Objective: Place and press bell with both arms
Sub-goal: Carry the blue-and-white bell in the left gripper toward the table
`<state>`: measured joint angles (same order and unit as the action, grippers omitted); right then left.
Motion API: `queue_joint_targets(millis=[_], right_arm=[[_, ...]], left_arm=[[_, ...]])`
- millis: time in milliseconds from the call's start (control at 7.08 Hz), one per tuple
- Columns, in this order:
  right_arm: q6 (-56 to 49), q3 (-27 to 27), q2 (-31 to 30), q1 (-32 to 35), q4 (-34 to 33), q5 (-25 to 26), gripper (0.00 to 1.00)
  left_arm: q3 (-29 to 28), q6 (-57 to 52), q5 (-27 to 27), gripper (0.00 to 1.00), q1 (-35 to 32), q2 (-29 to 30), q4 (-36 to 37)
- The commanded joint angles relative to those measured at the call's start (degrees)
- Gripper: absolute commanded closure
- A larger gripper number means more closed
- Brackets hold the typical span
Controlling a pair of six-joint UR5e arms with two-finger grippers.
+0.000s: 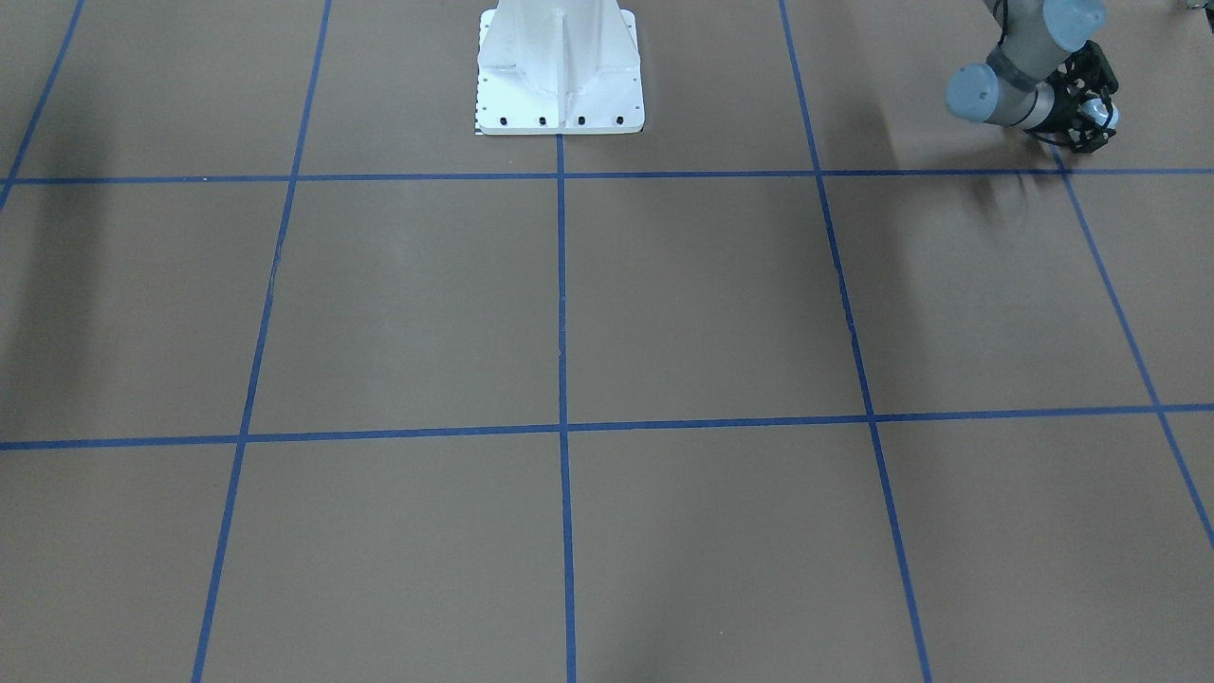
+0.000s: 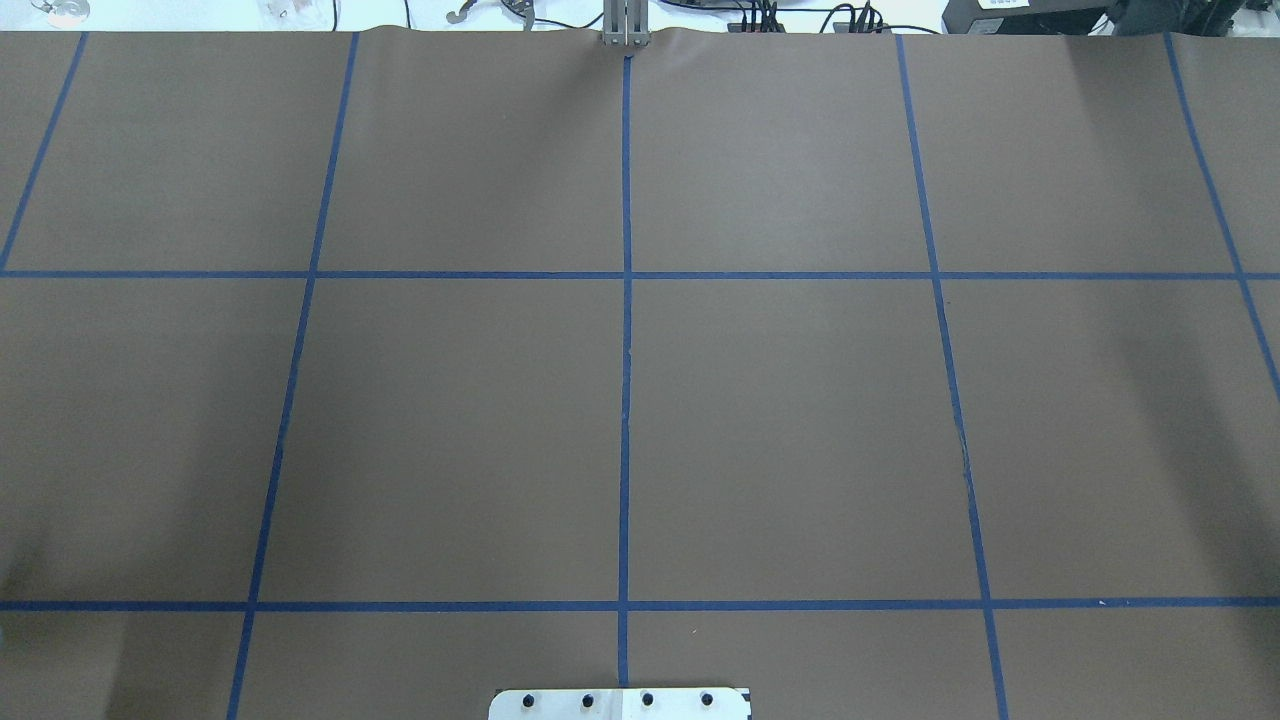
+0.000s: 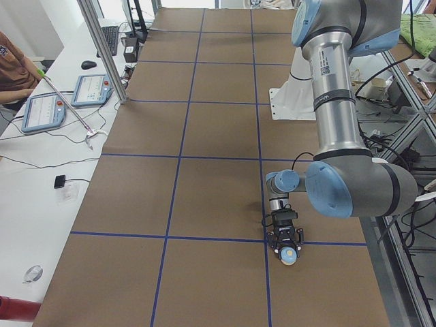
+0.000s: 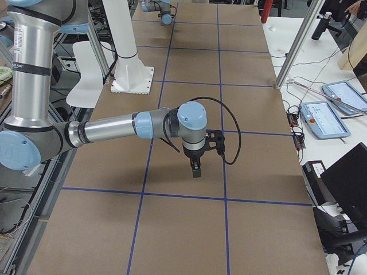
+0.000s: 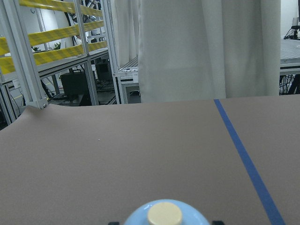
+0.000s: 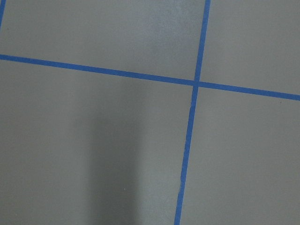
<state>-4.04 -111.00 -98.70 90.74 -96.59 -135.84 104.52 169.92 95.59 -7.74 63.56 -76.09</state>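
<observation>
From the front, the flat brown table [image 1: 702, 304] is lying under straight blue tape lines [image 1: 561, 285]; the white metal pedestal [image 1: 560, 66] is standing at the top; the left arm [image 1: 1005, 90], round and grey with pale blue caps, is reaching in at the top right corner; the black left gripper [image 1: 1093, 119] is squeezing the bell [image 1: 1102, 111], a small round blue thing.

From overhead, the table, the tape and the pedestal's bolted foot are showing.

From the left end, the bell is sitting at the tip of the left gripper, low over a blue line; whether it is touching the table is hard to tell.

From the right end, the right arm [image 4: 109, 129] is stretching over the middle of the table; the right gripper [image 4: 196, 170] is pointing down; whether it is wide or narrow cannot be told.

The left wrist camera is showing the smooth blue dome with its cream round button, poking up between two black fingertips [image 5: 216, 223].

The right wrist camera is looking down on brown table where two tape lines are crossing.
</observation>
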Motion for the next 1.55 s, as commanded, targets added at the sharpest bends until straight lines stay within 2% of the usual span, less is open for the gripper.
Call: queue_joint_targets(millis=[0,141,282,424,565,706,847,1129,1412], right_arm=[[0.0,0.1,-0.2,0.1,0.0,-0.1,0.0],[0.0,0.2,-0.1,0.1,0.0,-0.1,0.0],[0.0,0.3,0.0,0.1,-0.1,-0.1,0.0],[0.0,0.4,0.1,0.1,-0.1,-0.2,0.0],[0.1,0.8,0.2,0.0,0.0,-0.1,0.0],[0.1,0.7,0.2,0.0,0.0,-0.3,0.0],[0.1,0.5,0.1,0.0,-0.1,-0.7,0.0],[0.1,0.7,0.1,0.0,-0.1,-1.4,0.0],[0.1,0.8,0.2,0.0,-0.1,-1.4,0.0]], left_arm=[[9.2,-5.6,0.0,1.0,-0.7,-8.3,0.7],[13.8,-11.7,0.0,1.0,-1.2,-10.6,2.5],[18.0,-19.7,-0.2,1.0,-4.8,-10.3,7.2],[19.3,-28.9,-1.1,1.0,-12.0,-7.6,9.6],[19.1,-37.6,-6.2,1.0,-18.2,-3.4,9.7],[18.8,-48.7,-11.9,1.0,-27.5,3.6,10.3],[17.1,-60.0,-15.3,1.0,-34.5,12.5,11.7],[13.1,-75.4,-18.3,1.0,-39.0,27.0,11.6],[10.1,-82.1,-19.1,1.0,-38.5,41.7,11.0]])
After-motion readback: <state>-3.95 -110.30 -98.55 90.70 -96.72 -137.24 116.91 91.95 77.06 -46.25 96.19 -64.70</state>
